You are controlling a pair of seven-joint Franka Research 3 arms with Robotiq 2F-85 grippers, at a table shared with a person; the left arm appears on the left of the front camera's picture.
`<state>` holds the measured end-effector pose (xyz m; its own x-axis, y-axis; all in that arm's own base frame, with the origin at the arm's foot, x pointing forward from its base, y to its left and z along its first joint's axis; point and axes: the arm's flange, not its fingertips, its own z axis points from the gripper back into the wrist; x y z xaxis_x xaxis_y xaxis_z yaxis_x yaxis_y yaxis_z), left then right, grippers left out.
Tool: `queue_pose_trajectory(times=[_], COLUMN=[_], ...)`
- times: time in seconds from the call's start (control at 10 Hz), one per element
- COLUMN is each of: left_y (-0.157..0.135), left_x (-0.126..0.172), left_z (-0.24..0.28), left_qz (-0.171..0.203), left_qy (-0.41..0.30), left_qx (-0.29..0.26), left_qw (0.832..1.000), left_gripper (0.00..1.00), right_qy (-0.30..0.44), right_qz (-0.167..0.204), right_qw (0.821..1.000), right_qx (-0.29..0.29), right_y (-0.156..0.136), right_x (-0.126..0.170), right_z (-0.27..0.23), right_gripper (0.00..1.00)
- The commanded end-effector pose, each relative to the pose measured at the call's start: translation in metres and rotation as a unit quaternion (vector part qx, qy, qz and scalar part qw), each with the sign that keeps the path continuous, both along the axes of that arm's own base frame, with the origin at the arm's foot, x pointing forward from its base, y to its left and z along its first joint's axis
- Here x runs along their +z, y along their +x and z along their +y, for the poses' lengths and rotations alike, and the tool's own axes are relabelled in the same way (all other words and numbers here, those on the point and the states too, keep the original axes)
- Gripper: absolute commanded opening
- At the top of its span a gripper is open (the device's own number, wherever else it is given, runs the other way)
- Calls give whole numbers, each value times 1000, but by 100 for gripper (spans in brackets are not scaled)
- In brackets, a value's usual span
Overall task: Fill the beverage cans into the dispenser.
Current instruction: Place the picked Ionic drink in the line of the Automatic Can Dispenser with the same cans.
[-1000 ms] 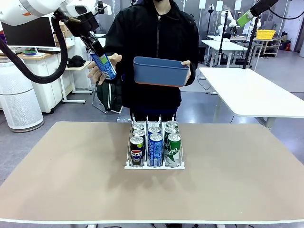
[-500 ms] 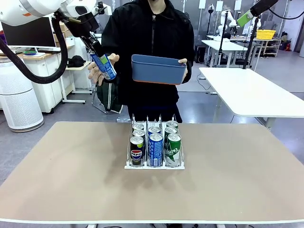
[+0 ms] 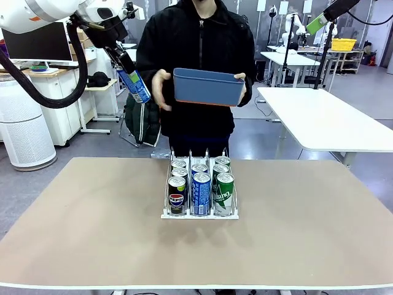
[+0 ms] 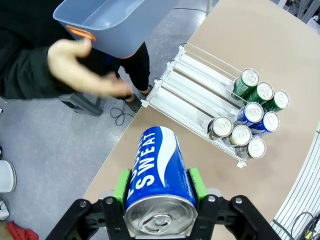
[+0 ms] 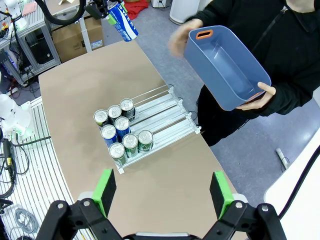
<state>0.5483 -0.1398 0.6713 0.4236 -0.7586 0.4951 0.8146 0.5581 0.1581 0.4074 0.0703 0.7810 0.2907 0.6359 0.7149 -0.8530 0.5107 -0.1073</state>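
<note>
Left pincer (image 4: 159, 192) clamped on blue can (image 3: 134, 85) held high above table (image 3: 92, 233), right pincer (image 5: 163, 194) spread wide and empty, dispenser (image 3: 199, 214) mid-table with nine cans (image 3: 201, 192) at near end, one of person's hands gripping blue bin (image 3: 207, 87) beyond.

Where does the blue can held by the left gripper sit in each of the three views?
Front view: blue can upper left, in the left gripper.
Left wrist view: bottom centre, between the green pads.
Right wrist view: top, left of centre, tilted.
Shared landmark: the dispenser.
</note>
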Motion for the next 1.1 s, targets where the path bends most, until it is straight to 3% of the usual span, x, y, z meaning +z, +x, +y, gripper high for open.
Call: queue_pose_trajectory(times=[0.0, 0.1, 0.2, 0.3, 0.6, 0.7, 1.0], left_y=[-1, -1, 0, -13, -72, -90, -132], left_x=[3, 3, 0, 2, -6, -11, -42], left_z=[3, 3, 0, -12, -58, -71, -122], left_qz=[-6, -6, 0, 15, 36, 57, 48], left_qy=[4, 4, 0, 1, 119, 114, 59], left_qx=[-5, -5, 0, 2, 19, -8, -9], left_qw=[1000, 1000, 1000, 1000, 992, 992, 997], left_gripper=[0, 0, 57, 57, 57, 57, 57], right_qy=[0, 0, 0, 0, 0, 0, 0], right_qz=[4, 4, 4, 4, 4, 4, 4], right_qw=[1000, 1000, 1000, 1000, 1000, 1000, 1000], right_qx=[3, 3, 3, 3, 3, 3, 3], right_y=[-1, -1, -1, -1, -1, -1, -1], right_x=[-1, -1, -1, -1, -1, -1, -1], right_z=[-1, -1, -1, -1, -1, -1, -1], right_gripper=[100, 100, 100, 100, 100, 100, 100])
